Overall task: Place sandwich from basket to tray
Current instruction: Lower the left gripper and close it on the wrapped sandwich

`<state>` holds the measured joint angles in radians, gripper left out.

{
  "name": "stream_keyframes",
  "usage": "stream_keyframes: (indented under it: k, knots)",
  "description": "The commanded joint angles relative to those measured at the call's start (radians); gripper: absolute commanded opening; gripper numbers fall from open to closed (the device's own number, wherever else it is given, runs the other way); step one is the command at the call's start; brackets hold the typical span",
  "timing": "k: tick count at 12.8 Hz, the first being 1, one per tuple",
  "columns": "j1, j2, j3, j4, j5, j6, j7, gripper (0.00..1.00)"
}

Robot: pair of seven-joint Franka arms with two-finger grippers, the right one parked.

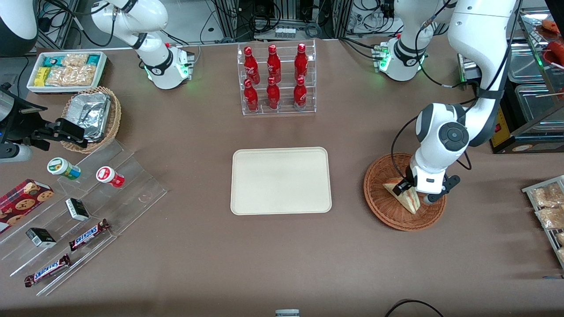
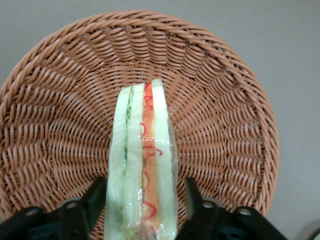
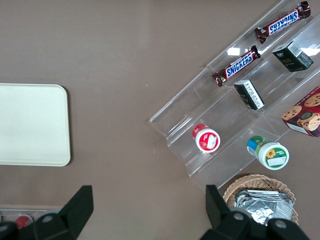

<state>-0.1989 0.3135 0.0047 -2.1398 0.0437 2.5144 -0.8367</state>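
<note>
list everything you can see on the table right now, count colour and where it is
sandwich: 1, white bread with green and red-orange filling, in the basket, between the gripper's fingers
basket: 1, reddish-brown wicker, toward the working arm's end
tray: 1, cream-white, mid-table, nothing on it
soda bottles: 6, red, in a clear rack farther from the front camera than the tray
tan basket: 1, holds crumpled foil, toward the parked arm's end
white bin: 1, snack packets inside
Snickers bars: 2, brown, on the clear stepped stand
small cups: 2, red-lidded and green-lidded, on that stand
gripper: 1, black fingers, open around the sandwich, above the basket
</note>
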Motion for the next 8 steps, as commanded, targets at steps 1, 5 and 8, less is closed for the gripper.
stream_keyframes:
  k: [1,5,8]
  knots:
    - [-0.008,-0.014,0.006,-0.009,0.008,-0.031,0.001,0.16]
    - [-0.010,-0.097,0.005,0.064,0.012,-0.268,0.065,0.17]
    - [-0.013,-0.110,-0.064,0.231,0.012,-0.523,0.074,0.17]
